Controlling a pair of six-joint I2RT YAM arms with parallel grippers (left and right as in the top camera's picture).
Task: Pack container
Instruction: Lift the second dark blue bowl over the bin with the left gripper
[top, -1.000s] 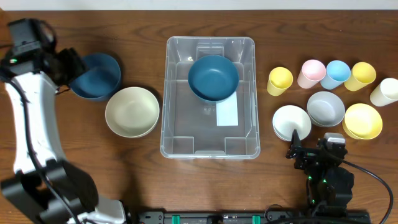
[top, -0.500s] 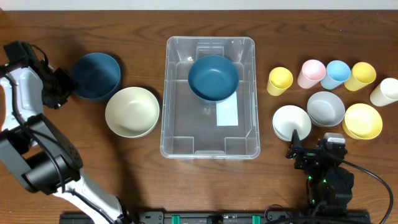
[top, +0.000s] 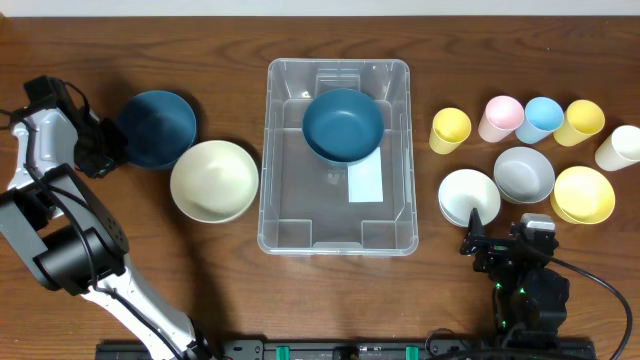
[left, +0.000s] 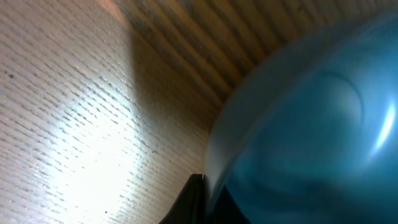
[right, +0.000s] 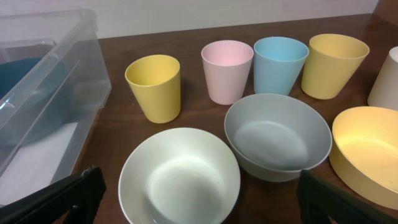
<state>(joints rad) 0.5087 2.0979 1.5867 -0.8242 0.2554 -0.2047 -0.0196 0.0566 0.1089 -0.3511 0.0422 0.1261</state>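
1. When this moment was compared with the overhead views of the second before, the left arm was found lowered towards the table. The left gripper was set against the left side of the dark blue round bowl.
2. That bowl was shifted only a little towards the near side. It was seen resting on the wood, just beside the cream round bowl.
3. In the left wrist view one dark fingertip was shown just outside the blue rim; whether the rim was clamped could not be told.
4. The right gripper was left unmoved near the white round bowl, its fingers spread wide and nothing held.
5. The large clear plastic container was kept at the table centre, with a second dark blue bowl at its far end.
6. It was judged that the left gripper had only just closed at the blue rim, so nothing new was packed.
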